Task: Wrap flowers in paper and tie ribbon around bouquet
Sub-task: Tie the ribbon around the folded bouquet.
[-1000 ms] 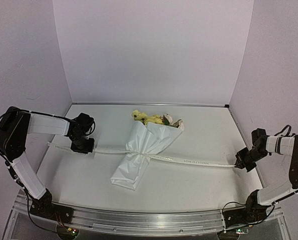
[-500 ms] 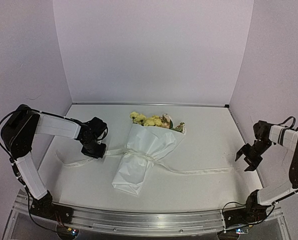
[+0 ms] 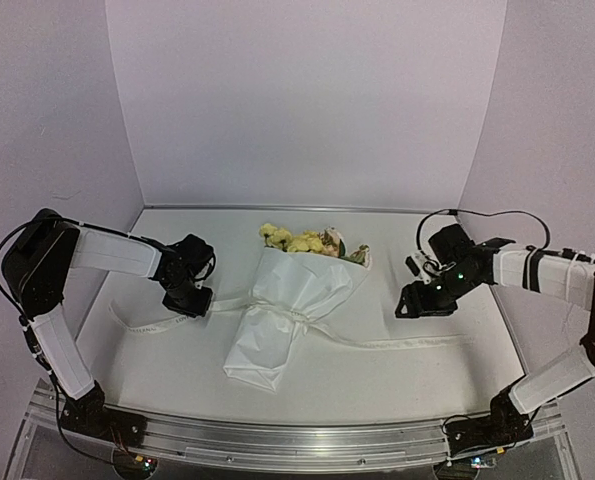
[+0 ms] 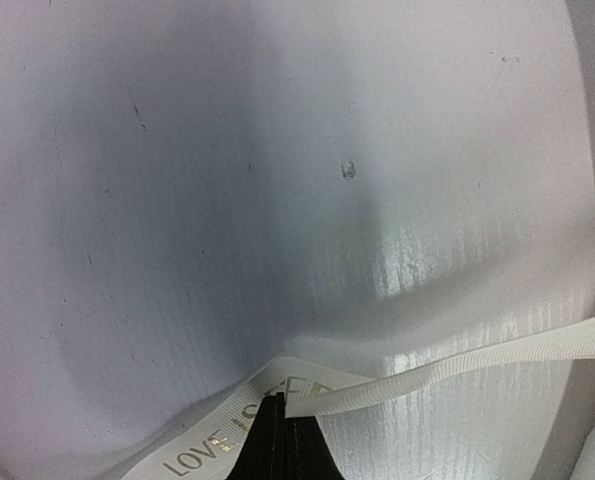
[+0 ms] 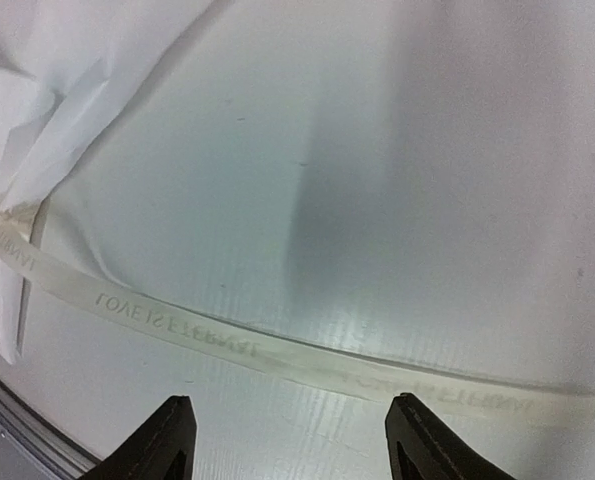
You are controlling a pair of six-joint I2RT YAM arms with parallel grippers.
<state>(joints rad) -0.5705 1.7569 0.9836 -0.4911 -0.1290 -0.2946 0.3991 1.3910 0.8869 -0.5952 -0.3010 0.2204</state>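
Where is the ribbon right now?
From above, the ribbon lies across the table, crossing the bouquet's middle; the left gripper pinches its left part, its right end lies loose by the open right gripper.

Bouquet [image 3: 292,305] lies mid-table [image 3: 427,240], wide end toward the rear. Ribbon [image 5: 167,322] crosses its waist, running left to the left gripper [image 3: 195,303] and right along the table. Right gripper [image 3: 417,305] sits right of the bouquet, near that tail.

I see white paper [image 3: 262,350], pale yellow and cream flowers [image 3: 297,241], and a cream ribbon [image 5: 177,333] with printed lettering, all on my white counter [image 3: 417,380].
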